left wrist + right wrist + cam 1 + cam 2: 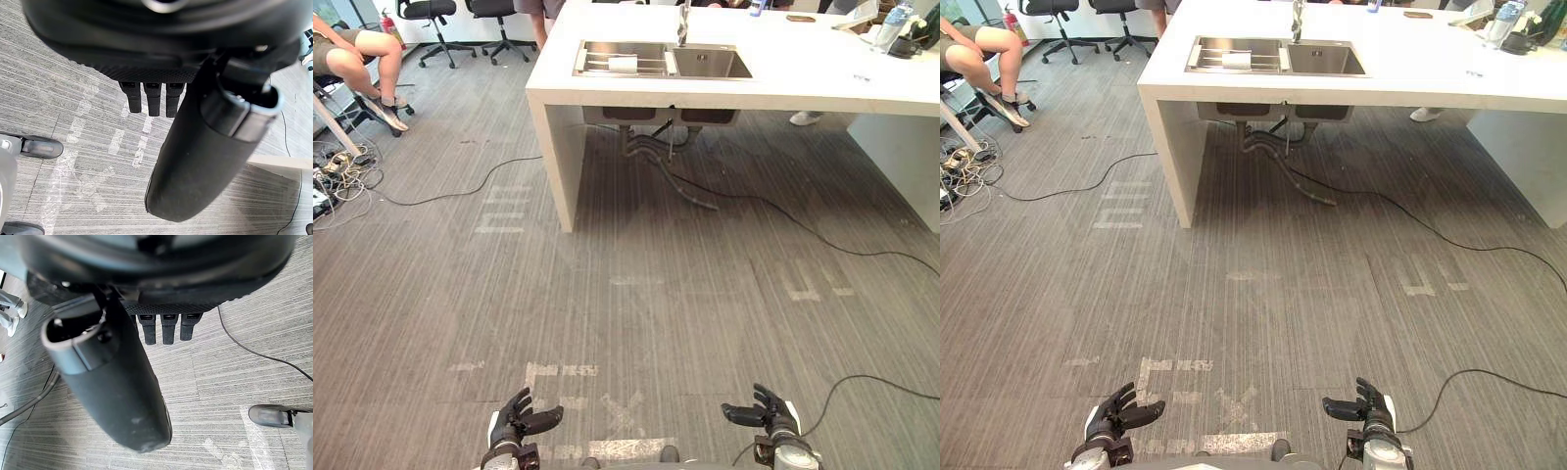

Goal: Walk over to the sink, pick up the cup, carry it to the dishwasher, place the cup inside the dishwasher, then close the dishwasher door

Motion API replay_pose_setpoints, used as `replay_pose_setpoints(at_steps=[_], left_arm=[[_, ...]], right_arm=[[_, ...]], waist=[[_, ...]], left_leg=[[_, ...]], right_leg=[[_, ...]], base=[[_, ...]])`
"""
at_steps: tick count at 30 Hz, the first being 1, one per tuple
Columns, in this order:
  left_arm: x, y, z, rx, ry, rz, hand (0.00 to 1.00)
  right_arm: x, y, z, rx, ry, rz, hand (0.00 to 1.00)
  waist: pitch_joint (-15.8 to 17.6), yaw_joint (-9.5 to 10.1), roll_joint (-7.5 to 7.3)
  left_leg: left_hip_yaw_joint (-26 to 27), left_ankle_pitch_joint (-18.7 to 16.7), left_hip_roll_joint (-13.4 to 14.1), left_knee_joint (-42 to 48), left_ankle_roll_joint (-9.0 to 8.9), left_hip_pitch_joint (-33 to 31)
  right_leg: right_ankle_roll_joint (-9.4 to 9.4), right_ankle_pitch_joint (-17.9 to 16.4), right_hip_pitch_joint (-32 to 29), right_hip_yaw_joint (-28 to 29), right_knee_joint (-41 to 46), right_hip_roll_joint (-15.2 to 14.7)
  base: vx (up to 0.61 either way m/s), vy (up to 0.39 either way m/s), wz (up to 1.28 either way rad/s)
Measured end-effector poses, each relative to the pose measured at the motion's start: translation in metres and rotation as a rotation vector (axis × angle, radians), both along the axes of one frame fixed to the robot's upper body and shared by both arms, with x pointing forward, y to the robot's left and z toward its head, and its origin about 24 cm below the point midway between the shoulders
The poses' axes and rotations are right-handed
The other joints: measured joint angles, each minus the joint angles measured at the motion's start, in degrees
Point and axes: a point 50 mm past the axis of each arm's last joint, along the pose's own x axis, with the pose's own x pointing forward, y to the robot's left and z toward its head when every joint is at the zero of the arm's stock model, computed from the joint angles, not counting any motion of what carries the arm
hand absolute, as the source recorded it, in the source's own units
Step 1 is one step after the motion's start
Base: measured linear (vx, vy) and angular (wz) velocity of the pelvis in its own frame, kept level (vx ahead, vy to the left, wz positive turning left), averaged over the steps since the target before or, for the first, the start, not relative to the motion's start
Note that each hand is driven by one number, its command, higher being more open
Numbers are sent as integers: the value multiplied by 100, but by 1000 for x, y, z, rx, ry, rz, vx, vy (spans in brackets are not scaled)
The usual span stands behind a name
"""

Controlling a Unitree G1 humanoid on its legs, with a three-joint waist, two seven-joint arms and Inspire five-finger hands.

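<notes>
The left hand (517, 419) and the right hand (766, 409) hang low over the grey ribbed carpet (636, 294), both with loose, nearly straight fingers and holding nothing. The wrist views show this from close: short dark fingers (153, 100) and a thick smooth thumb above pale tape marks (117, 142). The eye views show, far ahead, a white slab counter (822, 78) with a steel double sink (713, 65). The white cup (623, 65) lies on the wire rack (595, 67) in its left basin.

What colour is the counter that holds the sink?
The counter is white, with a silver metal sink set into it; it shows best in the left eye view.
</notes>
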Motion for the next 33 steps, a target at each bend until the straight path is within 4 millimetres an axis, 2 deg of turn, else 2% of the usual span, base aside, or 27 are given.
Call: replay_pose_setpoints(at_steps=[23,27,33], left_arm=[[0,1,3,-6,-21,12,90],[1,1,3,-5,-26,11,90],[10,0,9,0,-71,3,90]], right_arm=[[8,-1,5,-5,-37,2,90],[8,-1,5,-5,-37,2,90],[10,-1,6,-7,-48,4,90]], waist=[[-58,11,-33],[-84,16,-36],[-88,40,-35]], left_leg=[[59,-22,25,-26,-13,-19],[137,-128,69,49,-16,-31],[264,-502,120,423,-9,-156]], right_leg=[[-68,-56,-41,39,3,30],[-99,-200,-116,115,155,63],[-53,-597,-394,252,667,69]], base=[[-26,-2,-1],[23,-2,-11],[99,17,-12]])
